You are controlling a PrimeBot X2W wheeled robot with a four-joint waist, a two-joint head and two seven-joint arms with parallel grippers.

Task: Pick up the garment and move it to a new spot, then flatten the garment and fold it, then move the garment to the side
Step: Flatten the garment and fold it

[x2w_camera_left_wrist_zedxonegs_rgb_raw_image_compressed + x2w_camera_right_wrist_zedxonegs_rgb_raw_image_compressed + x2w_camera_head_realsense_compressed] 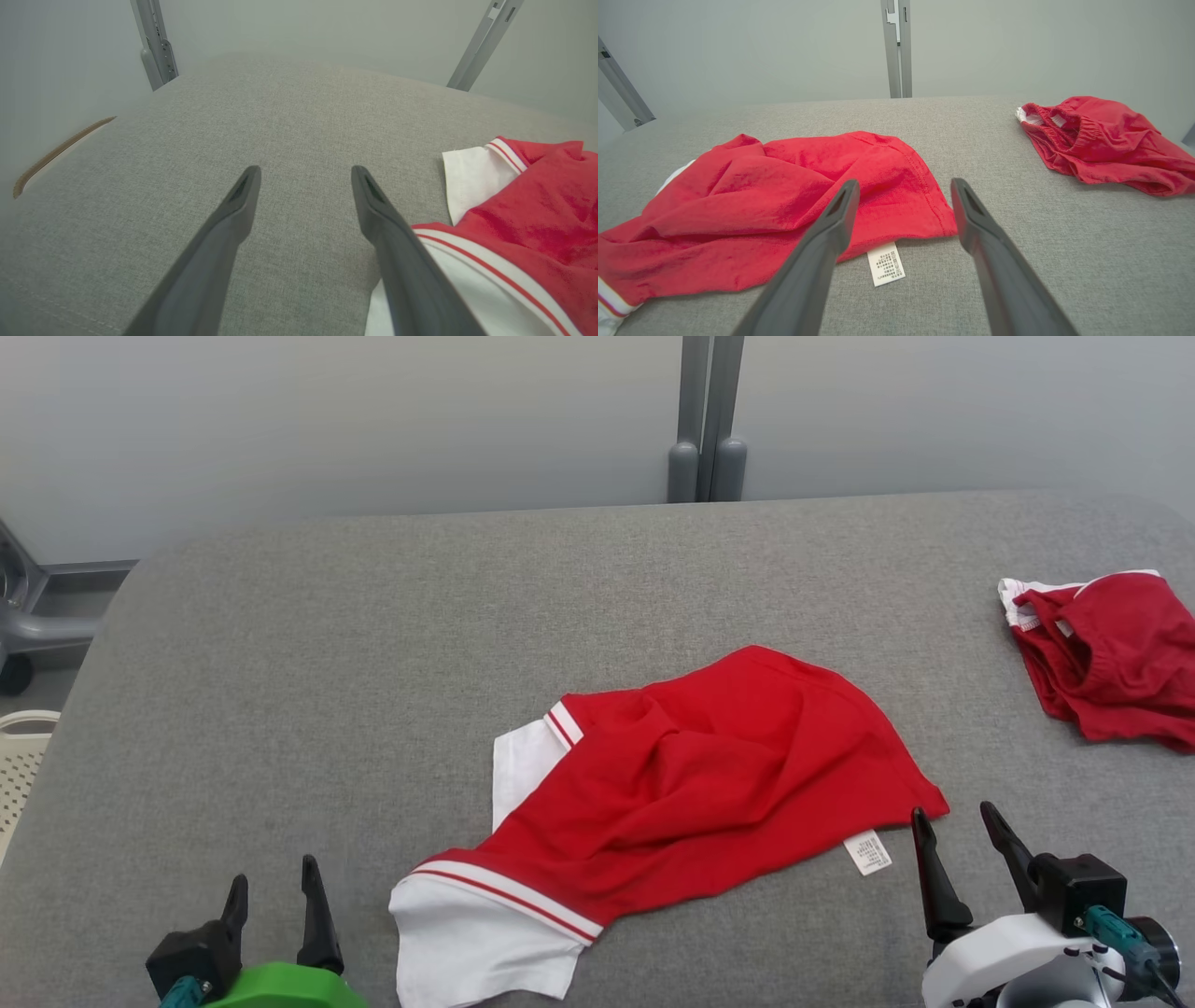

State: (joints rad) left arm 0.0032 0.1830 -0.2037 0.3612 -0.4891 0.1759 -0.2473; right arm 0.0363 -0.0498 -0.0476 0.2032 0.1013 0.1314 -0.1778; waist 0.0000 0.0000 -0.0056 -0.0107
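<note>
At the bottom of the head view both tools sit just above the grey worktop (373,644). The left tool (274,870) is at the lower left and the right tool (954,810) at the lower right. Each has its two dark fingers spread well apart, with nothing between them. In the left wrist view the fingers point at bare cloth surface, and a white cuff lies just beside the right-hand finger. In the right wrist view the fingers straddle the near red hem and a small white label (868,852).

The garment (709,775), red with white, red-striped cuffs, lies in the centre of the frame, slightly below the middle. It is rumpled, with deep creases across the body, one white end at the lower centre and another tucked at the middle left. It looks neither flat nor folded. Whether this is its new spot cannot be told. By my reading, flattening, folding and setting aside are all left to do, and the right tool is nearest an edge to begin.

Farther off, at the right edge of the frame, a second red garment (1111,653) lies bunched, well apart from the first. Beyond the worktop a grey post (707,420) stands against the pale wall.
</note>
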